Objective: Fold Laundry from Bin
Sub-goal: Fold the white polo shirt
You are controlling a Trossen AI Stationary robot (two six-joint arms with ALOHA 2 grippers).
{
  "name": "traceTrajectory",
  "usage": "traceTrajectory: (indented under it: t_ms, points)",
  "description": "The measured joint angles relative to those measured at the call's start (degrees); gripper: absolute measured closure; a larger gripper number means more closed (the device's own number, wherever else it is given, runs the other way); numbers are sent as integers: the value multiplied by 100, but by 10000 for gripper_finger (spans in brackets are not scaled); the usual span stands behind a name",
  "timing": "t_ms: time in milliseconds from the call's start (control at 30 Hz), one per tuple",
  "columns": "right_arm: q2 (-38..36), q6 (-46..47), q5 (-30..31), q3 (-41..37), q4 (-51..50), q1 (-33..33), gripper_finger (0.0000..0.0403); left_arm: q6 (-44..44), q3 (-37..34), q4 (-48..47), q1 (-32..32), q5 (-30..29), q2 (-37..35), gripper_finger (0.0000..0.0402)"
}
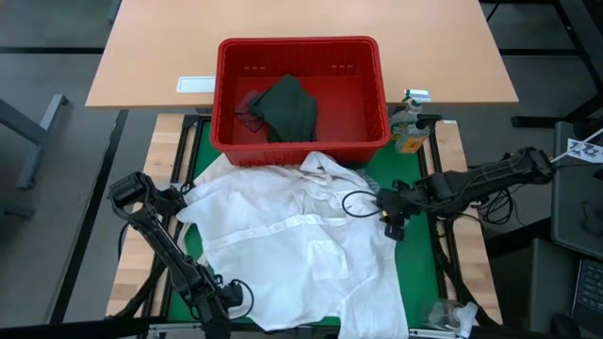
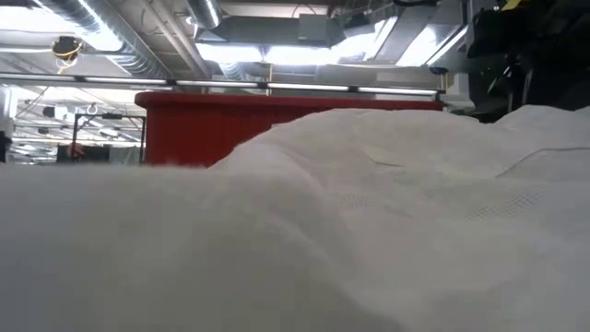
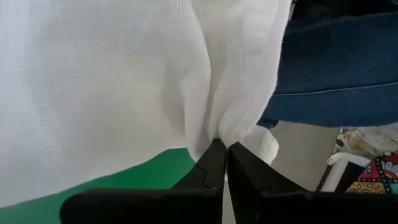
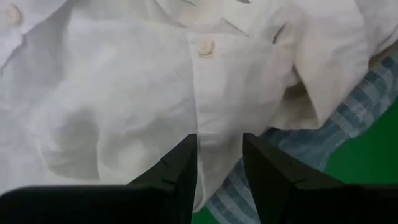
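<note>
Left gripper (image 3: pixel 221 149) at bottom left of high view, clenched on hem of large white shirt (image 1: pixel 292 250). Shirt sprawls mid-frame on green mat (image 1: pixel 419 268), long axis running bottom edge up toward bin (image 1: pixel 300 141). Right gripper (image 4: pixel 219 152) at centre right, fingers parted over button placket, nothing grasped; shirt lies left of it. Dark green-grey top (image 1: pixel 287 108) in bin, upper centre.

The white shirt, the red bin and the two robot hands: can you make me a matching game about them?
Things:
1. large white shirt
2. bin
3. left gripper
4. right gripper

Places or states:
A. jaws apart, over the shirt's button strip
B. spread across the green mat
C. holds a dark green-grey top
D. pinching a white shirt edge

Pairs: 1-B, 2-C, 3-D, 4-A
</note>
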Motion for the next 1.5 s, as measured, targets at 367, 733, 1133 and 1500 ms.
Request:
traceTrajectory:
  t_ms: [367,733,1133,1500]
  points:
    - [79,0,-164,-14,9,-34,276,-33,0,2,0,-14,0,395]
    - [758,-335,-292,-16,28,-29,304,-45,0,4,0,-323,0,395]
    - [815,-259,266,870,-1610,-27,393,-63,0,6,0,-253,0,395]
    - [815,938,-239,1350,-3741,-25,398,-66,0,9,2,-251,0,395]
